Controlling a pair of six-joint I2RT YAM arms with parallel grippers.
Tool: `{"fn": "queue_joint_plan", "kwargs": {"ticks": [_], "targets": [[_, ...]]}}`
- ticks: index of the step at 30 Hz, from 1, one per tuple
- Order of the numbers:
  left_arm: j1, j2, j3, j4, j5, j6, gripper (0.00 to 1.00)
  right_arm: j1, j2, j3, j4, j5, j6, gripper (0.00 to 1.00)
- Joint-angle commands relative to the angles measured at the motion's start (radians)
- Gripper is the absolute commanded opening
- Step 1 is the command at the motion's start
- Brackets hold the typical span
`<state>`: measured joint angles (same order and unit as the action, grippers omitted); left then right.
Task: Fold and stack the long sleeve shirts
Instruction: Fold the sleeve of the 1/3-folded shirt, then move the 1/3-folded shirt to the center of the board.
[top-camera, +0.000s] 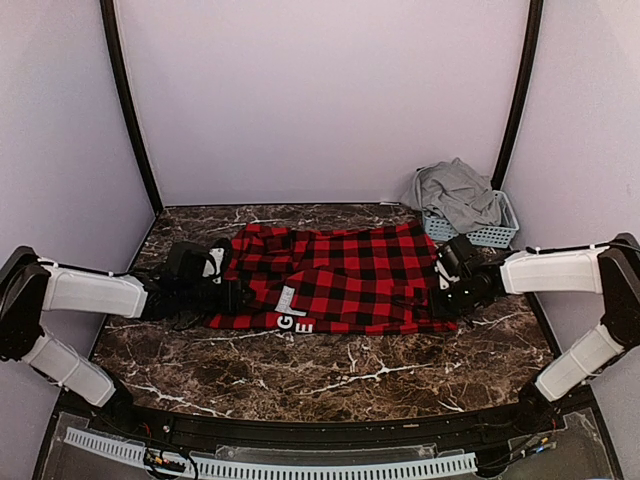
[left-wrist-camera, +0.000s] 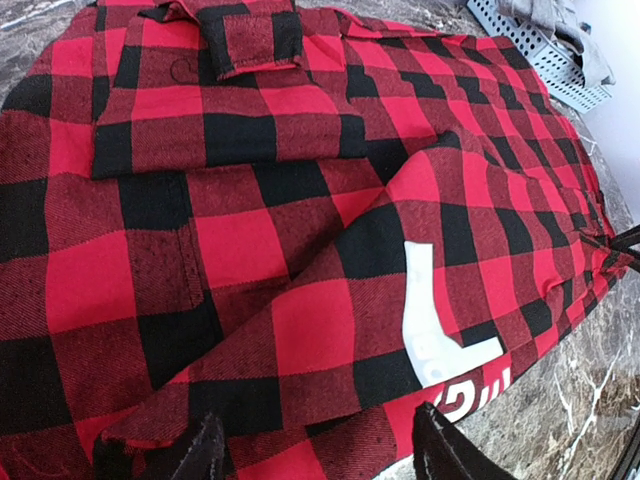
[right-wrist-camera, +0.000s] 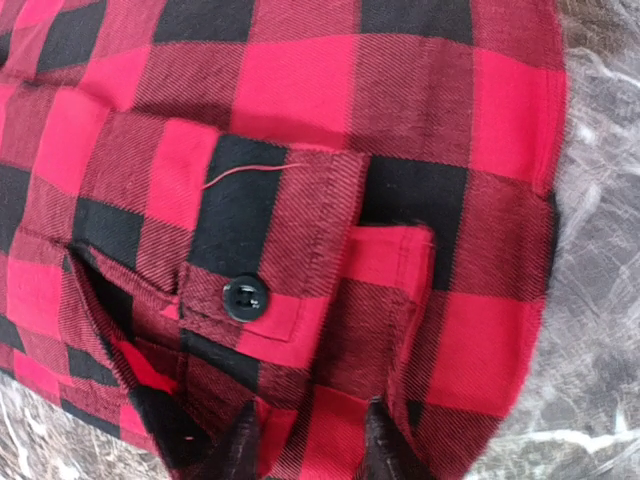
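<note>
At centre frame the red-and-black buffalo-check cloth shirt (top-camera: 340, 280) lies part-folded, left gripper (left-wrist-camera: 315, 445) jaws wide, right gripper (right-wrist-camera: 310, 440) jaws narrowly parted; crumpled grey shirt (top-camera: 458, 192), upper right, waits unfolded in pale blue slatted plastic basket (top-camera: 490, 236).

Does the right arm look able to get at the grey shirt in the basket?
Probably yes: the grey shirt sits heaped in the basket just beyond the right arm, with nothing between them.
</note>
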<state>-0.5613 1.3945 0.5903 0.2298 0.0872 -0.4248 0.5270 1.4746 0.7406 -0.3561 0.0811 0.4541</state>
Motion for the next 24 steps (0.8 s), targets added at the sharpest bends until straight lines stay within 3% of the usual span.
{"fn": "queue_joint_plan", "kwargs": {"ticks": [1, 4, 7, 17, 24], "targets": [[-0.008, 0.055, 0.037, 0.004, 0.024, 0.022, 0.63, -0.006, -0.087, 0.057, -0.05, 0.078, -0.023, 0.42], [-0.011, 0.089, 0.044, 0.009, 0.015, 0.02, 0.62, 0.009, -0.165, 0.049, 0.003, 0.04, -0.04, 0.52], [-0.011, 0.127, 0.041, 0.026, -0.004, 0.014, 0.63, 0.024, -0.17, 0.033, 0.089, -0.035, -0.051, 0.56], [-0.011, 0.234, 0.035, 0.028, -0.003, -0.02, 0.63, 0.045, 0.109, 0.054, 0.234, -0.096, -0.081, 0.55], [-0.018, 0.233, 0.014, -0.03, 0.022, -0.066, 0.62, 0.045, 0.167, -0.025, 0.247, -0.089, -0.031, 0.53]]}}
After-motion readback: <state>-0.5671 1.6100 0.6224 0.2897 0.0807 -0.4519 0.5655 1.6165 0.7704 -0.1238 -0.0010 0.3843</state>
